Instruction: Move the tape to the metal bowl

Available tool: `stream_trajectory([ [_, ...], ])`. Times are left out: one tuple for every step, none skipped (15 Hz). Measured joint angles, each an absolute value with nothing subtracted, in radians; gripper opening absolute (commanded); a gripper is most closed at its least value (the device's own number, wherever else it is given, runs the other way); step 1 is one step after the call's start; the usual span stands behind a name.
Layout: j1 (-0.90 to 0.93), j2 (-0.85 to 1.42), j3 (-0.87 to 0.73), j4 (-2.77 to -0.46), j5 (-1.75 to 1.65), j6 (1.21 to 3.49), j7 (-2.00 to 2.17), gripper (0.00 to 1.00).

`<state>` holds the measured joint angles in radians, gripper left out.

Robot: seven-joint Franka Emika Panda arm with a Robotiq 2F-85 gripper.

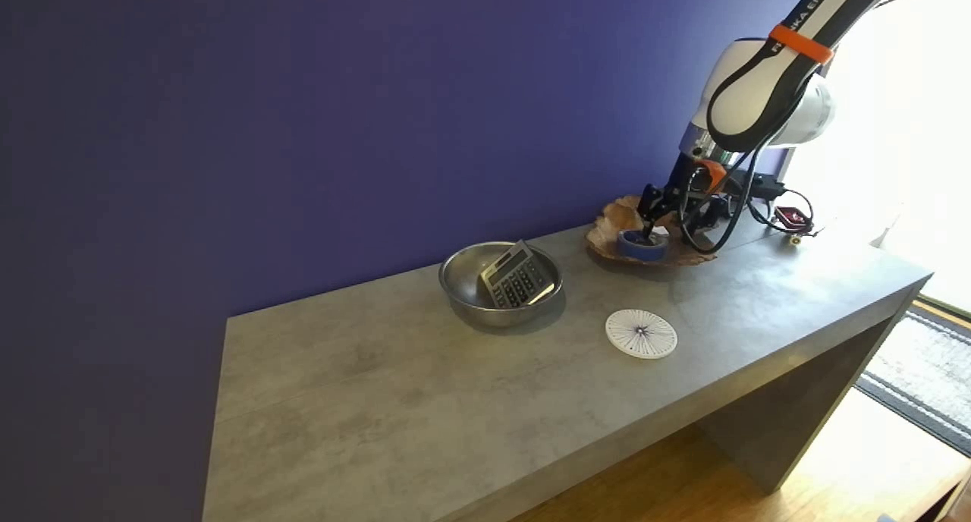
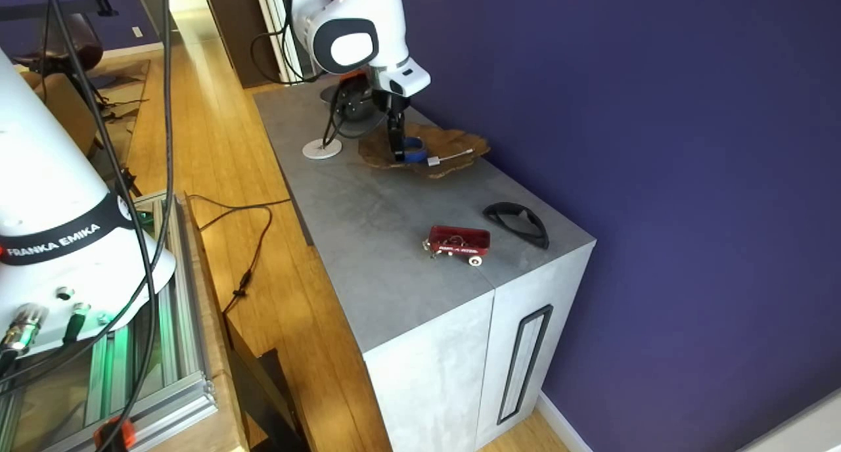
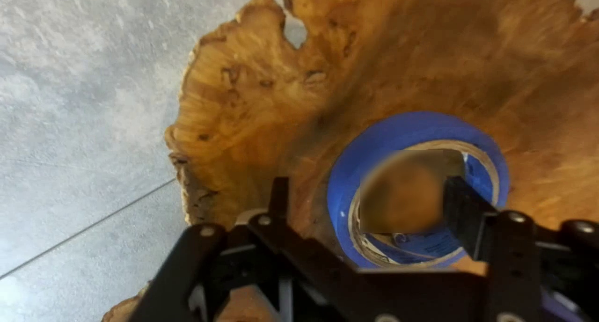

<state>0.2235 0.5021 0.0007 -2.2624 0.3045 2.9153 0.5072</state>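
Note:
The blue tape roll [image 1: 642, 252] lies flat in the brown wooden dish [image 1: 605, 237]; it also shows in an exterior view [image 2: 415, 156] and in the wrist view [image 3: 344, 186]. My gripper [image 3: 367, 179] is open over the tape. In the wrist view its left finger stands outside the ring, apart from it, and its right finger is over the ring's hole near the right inner side. I cannot tell how deep the fingers reach. The metal bowl [image 1: 497, 317] stands beside the dish with a grey calculator [image 1: 518, 278] leaning inside it.
A white round disc [image 1: 641, 334] lies on the grey tabletop [image 1: 379, 408] before the bowl. A white cable adapter [image 2: 433, 161] lies in the dish. A red toy wagon [image 2: 458, 240] and a black curved object [image 2: 535, 235] are on the table. A purple wall [image 1: 341, 127] runs behind.

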Motion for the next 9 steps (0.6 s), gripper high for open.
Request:
stream_trajectory([
  [0.234,0.506,-0.008,-2.258,0.305,2.915,0.524,0.45],
  [0.244,0.510,-0.016,-2.254,0.305,2.915,0.538,0.45],
  [0.255,0.516,-0.025,-2.248,0.305,2.915,0.552,0.41],
  [0.267,0.523,-0.035,-2.244,0.304,2.915,0.565,0.38],
  [0.281,0.531,-0.047,-2.239,0.304,2.915,0.578,0.34],
  [0.294,0.539,-0.057,-2.235,0.302,2.914,0.591,0.14],
  [0.305,0.546,-0.067,-2.232,0.300,2.913,0.604,0.12],
  [0.315,0.552,-0.075,-2.229,0.299,2.913,0.613,0.06],
  [0.322,0.556,-0.082,-2.226,0.298,2.913,0.623,0.02],
])
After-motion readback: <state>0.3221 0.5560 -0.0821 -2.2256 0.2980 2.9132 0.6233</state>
